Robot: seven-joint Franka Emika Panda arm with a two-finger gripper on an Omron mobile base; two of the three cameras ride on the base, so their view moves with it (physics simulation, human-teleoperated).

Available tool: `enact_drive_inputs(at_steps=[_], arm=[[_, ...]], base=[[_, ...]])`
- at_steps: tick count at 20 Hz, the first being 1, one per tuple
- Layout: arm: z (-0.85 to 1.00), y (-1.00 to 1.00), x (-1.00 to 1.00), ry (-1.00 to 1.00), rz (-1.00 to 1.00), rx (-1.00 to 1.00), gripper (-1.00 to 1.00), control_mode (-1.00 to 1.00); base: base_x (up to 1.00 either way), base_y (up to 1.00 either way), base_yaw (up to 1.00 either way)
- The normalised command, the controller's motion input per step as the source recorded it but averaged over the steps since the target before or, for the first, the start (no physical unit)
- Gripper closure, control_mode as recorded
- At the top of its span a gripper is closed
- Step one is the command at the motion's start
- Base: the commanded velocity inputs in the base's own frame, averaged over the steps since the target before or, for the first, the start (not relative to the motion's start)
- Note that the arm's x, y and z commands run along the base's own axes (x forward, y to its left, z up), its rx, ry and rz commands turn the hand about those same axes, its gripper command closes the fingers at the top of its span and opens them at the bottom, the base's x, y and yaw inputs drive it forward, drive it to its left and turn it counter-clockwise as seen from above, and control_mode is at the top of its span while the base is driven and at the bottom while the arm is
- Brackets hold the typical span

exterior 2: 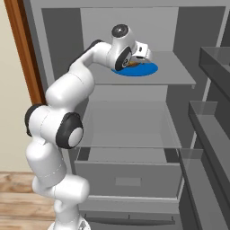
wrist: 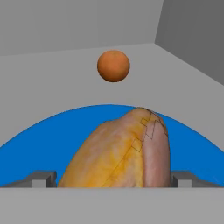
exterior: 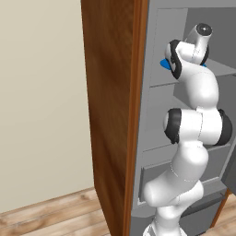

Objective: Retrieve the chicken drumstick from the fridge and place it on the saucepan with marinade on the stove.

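Grey fridge (exterior 2: 188, 27) interior all around, door swung wide, and the arm is reached onto the upper shelf (exterior 2: 175, 76) where a blue plate (exterior 2: 146, 69) sits. On that plate lies the chicken drumstick (wrist: 120, 151), looming right in front of the hand camera, with a small orange ball-shaped thing (wrist: 113, 65) (fruit maybe, can't say) further back on the shelf at 12 o'clock from it. The pincer (wrist: 111, 177) is spread as wide as it goes, one fingertip at 9 o'clock and the other at 3 o'clock of the meat, not yet squeezing anything. My guess on handling: it's light, a bit soft and knobbly, probably greasy-slick, so it could squirt out of a hard pinch. I'd take it across the fat middle, where both pads get the most surface, rather than at the tapering end.
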Motion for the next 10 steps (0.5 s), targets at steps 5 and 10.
enact_drive_inputs(at_steps=[5, 10], arm=[[0.00, 0.00, 0.00, 0.00, 0.00, 0.00, -1.00, -1.00], [0.00, 0.00, 0.00, 0.00, 0.00, 0.00, 1.00, -1.00]], base=[[0.00, 0.00, 0.00], [0.00, 0.00, 0.00]])
